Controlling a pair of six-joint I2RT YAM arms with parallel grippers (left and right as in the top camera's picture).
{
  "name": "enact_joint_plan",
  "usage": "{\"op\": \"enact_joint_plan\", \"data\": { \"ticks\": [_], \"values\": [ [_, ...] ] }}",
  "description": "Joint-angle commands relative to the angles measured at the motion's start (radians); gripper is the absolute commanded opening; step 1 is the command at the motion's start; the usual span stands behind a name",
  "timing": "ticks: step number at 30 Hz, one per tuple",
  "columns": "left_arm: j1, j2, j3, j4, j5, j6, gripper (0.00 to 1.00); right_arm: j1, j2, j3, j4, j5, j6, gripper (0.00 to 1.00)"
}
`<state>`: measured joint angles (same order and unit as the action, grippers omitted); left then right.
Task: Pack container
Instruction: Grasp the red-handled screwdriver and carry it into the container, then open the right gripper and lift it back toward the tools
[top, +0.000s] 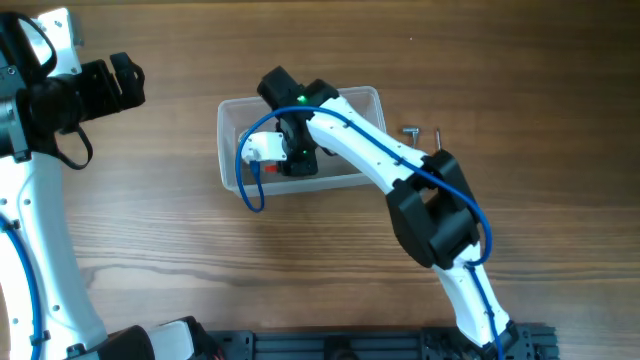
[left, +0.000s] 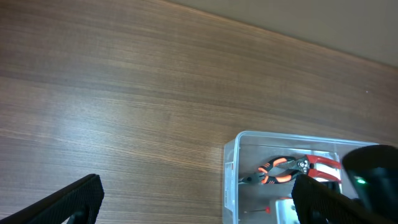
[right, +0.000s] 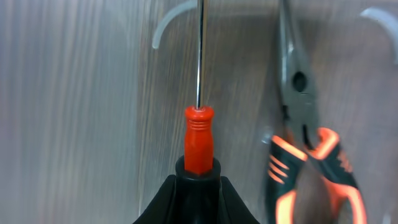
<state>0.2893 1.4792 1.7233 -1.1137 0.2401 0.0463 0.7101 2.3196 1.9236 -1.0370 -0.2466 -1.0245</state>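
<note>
R gripper (right: 199, 179) is down inside the container (top: 228, 150), fingers clamped on the red handle of a screwdriver (right: 199, 134). The thin shaft runs straight out ahead of the fingertips toward the tub's far rounded corner. Just to one side of the fingers, apart from the screwdriver, lie pliers (right: 305, 124) w/ orange-black grips, already on the tub floor. Can't tell if the screwdriver is resting on the floor or held just above it.

L gripper (left: 196, 193) hangs well off from the tub over bare table (top: 150, 220), fingers spread wide, nothing btwn them. The tub sits ahead of its fingers.

Step in hand, I'd say: placing the screwdriver, near the end of it. Next calls for lowering till it rests, releasing, then lifting straight out w/o clipping the pliers or rim. Small metal pieces (top: 412, 131) lie outside the tub beside the R arm, prob. next to pack.
</note>
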Motion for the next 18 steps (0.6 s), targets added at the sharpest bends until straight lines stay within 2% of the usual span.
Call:
{"op": "enact_joint_plan", "data": {
  "ticks": [1,3,4,5,6,10,12,14,18],
  "values": [
    [0.006,0.006,0.005,0.002,0.001,-0.002,1.0,-0.002,0.017,-0.002,0.017,-0.043,-0.019,0.04],
    [0.005,0.006,0.005,0.002,0.001,-0.002,1.0,-0.002,0.017,-0.002,0.03,-0.042,-0.018,0.08],
    [0.006,0.006,0.005,0.002,0.001,-0.002,1.0,-0.002,0.017,-0.002,0.032,-0.042,-0.011,0.2],
    [0.006,0.006,0.005,0.002,0.001,-0.002,1.0,-0.002,0.017,-0.002,0.032,-0.04,0.003,0.37],
    [0.006,0.006,0.005,0.002,0.001,-0.002,1.0,-0.002,0.017,0.0,0.032,-0.037,0.022,0.47],
    [0.006,0.006,0.005,0.002,0.001,-0.002,1.0,-0.002,0.01,0.014,0.031,0.079,0.16,0.46],
    [0.006,0.006,0.005,0.002,0.001,-0.002,1.0,-0.002,-0.002,0.024,0.027,0.171,0.239,0.32],
    [0.006,0.006,0.005,0.002,0.001,-0.002,1.0,-0.003,-0.037,0.048,0.005,0.251,0.352,0.25],
    [0.006,0.006,0.005,0.002,0.001,-0.002,1.0,-0.019,-0.167,0.066,-0.048,0.367,0.429,0.26]
  ]
}}
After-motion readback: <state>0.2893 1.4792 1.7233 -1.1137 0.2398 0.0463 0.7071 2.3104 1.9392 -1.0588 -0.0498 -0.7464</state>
